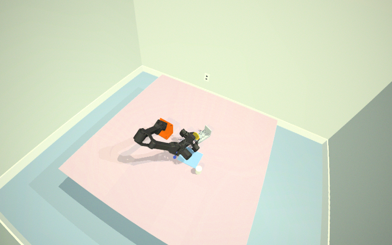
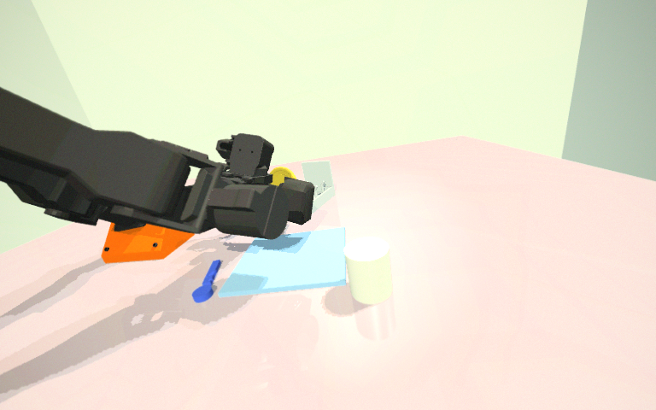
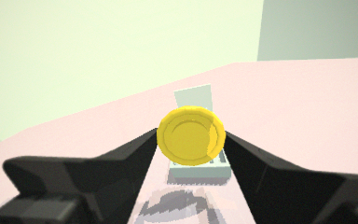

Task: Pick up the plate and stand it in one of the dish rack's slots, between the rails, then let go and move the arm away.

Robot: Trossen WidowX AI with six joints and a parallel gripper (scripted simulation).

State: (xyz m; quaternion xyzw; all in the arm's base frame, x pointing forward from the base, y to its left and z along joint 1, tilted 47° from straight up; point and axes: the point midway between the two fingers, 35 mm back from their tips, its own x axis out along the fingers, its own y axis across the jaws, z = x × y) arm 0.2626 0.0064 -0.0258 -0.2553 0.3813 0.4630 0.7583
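The round yellow plate (image 1: pixel 196 136) (image 2: pixel 282 176) (image 3: pixel 191 126) is held by its two side edges, roughly upright, with its face towards the wrist camera. My gripper (image 1: pixel 195 137) (image 3: pixel 189 133) is shut on it, above the table. In the exterior view the fingers are mostly hidden behind the gripper body. The pale grey-green dish rack (image 1: pixel 207 130) (image 2: pixel 318 172) (image 3: pixel 200 173) stands beyond the plate, its tall end panel at the far side. The plate covers much of the rack in the wrist view, so its rails and slots are mostly hidden.
A light blue board (image 1: pixel 193 159) (image 2: pixel 300 260) lies beneath and beside the arm. A blue spoon (image 1: pixel 174 156) (image 2: pixel 208 283) lies beside it, and a cream cylinder (image 1: pixel 198 170) (image 2: pixel 370 275) stands at its corner. The arm's orange base (image 1: pixel 168 132) (image 2: pixel 140 246) is behind.
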